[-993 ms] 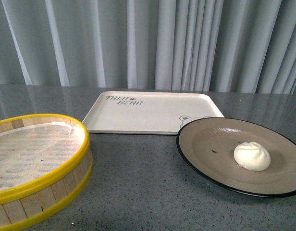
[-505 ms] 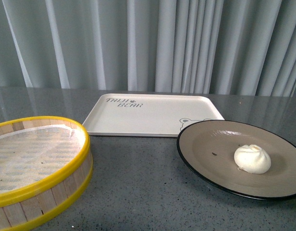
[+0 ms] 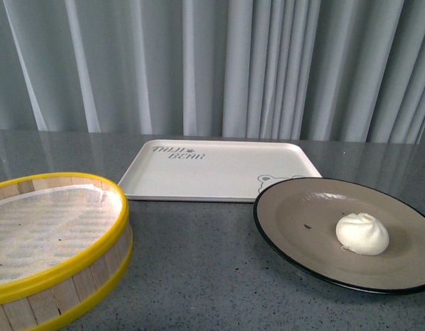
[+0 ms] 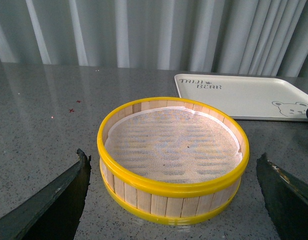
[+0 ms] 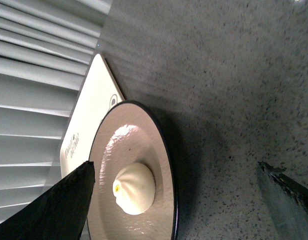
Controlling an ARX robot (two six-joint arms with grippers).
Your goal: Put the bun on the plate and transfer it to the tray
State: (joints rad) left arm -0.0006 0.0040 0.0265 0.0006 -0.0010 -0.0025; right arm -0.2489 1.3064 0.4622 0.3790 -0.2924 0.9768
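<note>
**Bun** (image 3: 362,234): small, round, cream-white, smooth and soft-looking, with pleats gathered into a twist on top. Seated on the plate, a little right of its centre.

**Plate** (image 3: 295,207): large, round and shallow, matte grey-brown inside with a thin black rim. Flat on the table at near right, with a small dark speck left of the bun. Far rim crosses the tray's near right corner in the front view; touching or only in front cannot be told.

**Tray** (image 3: 212,172): flat cream-white rectangle with rounded corners and a raised lip. Dark "BEAR" lettering at far left, bear drawing at near right. Set at the far centre of the table.

**Steamer basket** (image 3: 95,265): round, with a pale wooden slat wall, yellow bands at top and base, and a white mesh liner. Near left, apart from the tray.

**Table** (image 3: 199,276): grey, speckled, stone-like, faintly glossy.

**Curtain** (image 3: 212,62): pale grey, vertical folds, behind the table.

**Left gripper** (image 4: 172,155): dark fingers (image 4: 54,200) spread wide, clasping nothing, facing the basket.

**Right gripper** (image 5: 175,165): dark fingers (image 5: 59,205) likewise wide apart, clear of plate and bun.
</note>
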